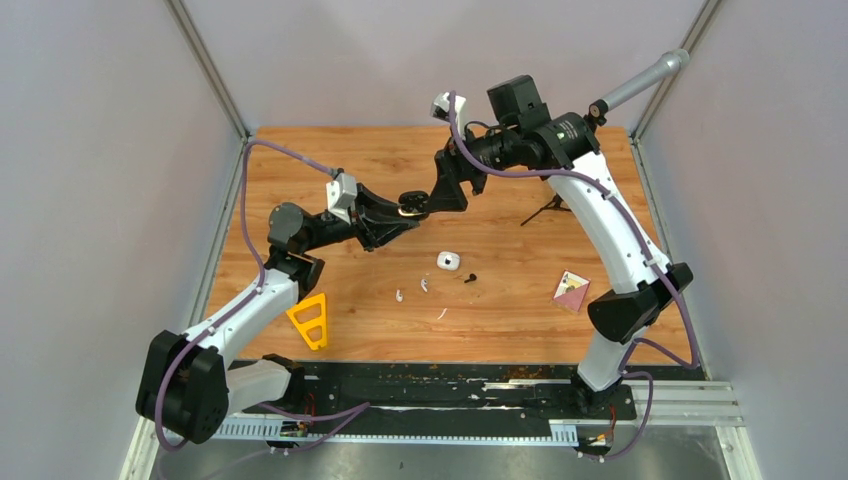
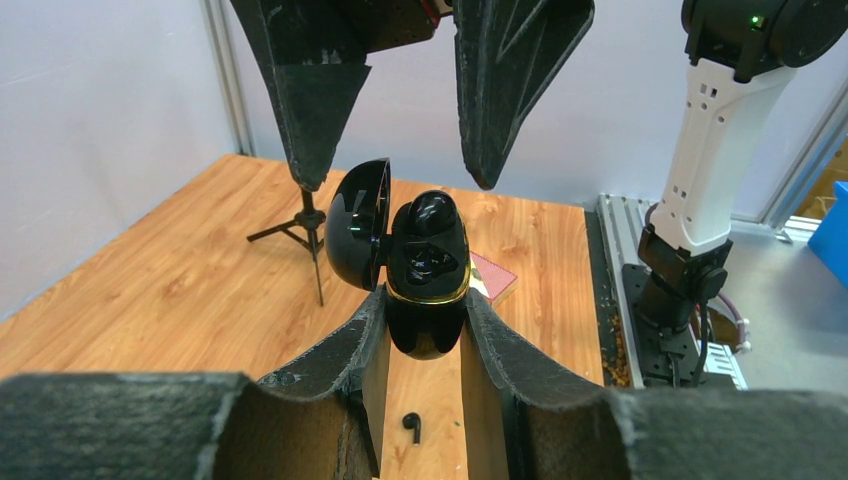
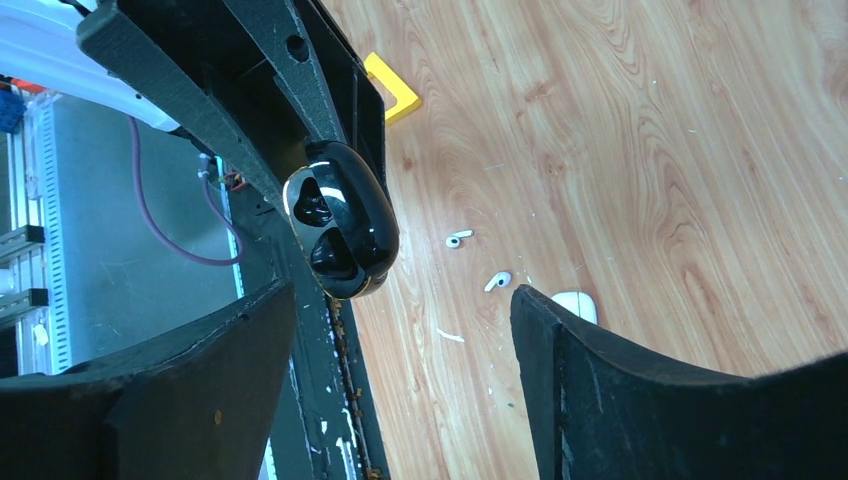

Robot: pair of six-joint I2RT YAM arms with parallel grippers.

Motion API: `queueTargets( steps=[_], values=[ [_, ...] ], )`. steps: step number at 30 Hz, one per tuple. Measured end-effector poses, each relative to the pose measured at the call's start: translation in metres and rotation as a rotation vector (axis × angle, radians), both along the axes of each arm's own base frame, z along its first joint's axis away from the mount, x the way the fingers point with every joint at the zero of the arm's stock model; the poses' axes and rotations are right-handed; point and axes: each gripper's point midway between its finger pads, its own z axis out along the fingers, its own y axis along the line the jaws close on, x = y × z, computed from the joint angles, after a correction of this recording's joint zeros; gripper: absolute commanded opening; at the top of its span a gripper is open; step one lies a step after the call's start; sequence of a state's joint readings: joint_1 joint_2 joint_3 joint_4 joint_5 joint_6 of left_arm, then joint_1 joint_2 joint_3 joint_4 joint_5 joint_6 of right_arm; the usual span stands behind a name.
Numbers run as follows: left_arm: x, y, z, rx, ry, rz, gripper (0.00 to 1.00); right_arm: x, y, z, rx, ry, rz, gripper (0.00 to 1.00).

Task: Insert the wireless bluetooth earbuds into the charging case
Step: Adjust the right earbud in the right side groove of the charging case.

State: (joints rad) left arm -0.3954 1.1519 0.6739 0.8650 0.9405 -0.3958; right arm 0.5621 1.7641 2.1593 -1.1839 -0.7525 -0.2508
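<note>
Gripping black charging case (image 2: 428, 270) aloft, lid open: left gripper (image 2: 425, 303), pinching its base. Right gripper (image 3: 400, 300) spread wide, tips near case. On table (image 1: 330, 170): black earbud (image 1: 470, 277) beside white case (image 1: 448, 262); white earbud (image 1: 424, 285), second white earbud (image 1: 399, 296) nearby.

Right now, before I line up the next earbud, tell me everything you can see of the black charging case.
The black charging case is a glossy, pebble-shaped shell with a gold rim. Its hinged lid stands open. The left gripper clamps its lower body above the table; nothing else touches it. Two dark wells show; contents unclear.
</note>
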Motion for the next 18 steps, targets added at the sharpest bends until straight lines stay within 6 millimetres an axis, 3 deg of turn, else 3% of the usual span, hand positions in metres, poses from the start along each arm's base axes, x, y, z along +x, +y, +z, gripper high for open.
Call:
queueTargets(
  steps=[13, 16, 18],
  values=[
    [0.0, -0.001, -0.001, 0.002, 0.004, -0.002, 0.0, 0.005, -0.001, 0.008, 0.029, -0.012, -0.002, 0.78],
    [0.001, 0.0, -0.002, 0.002, 0.011, 0.004, 0.0, 0.013, -0.011, 0.011, 0.039, -0.017, -0.026, 0.76],
    [0.004, 0.002, -0.002, 0.002, 0.017, 0.015, 0.0, 0.026, -0.027, 0.009, 0.035, -0.025, -0.072, 0.72]
  ],
)
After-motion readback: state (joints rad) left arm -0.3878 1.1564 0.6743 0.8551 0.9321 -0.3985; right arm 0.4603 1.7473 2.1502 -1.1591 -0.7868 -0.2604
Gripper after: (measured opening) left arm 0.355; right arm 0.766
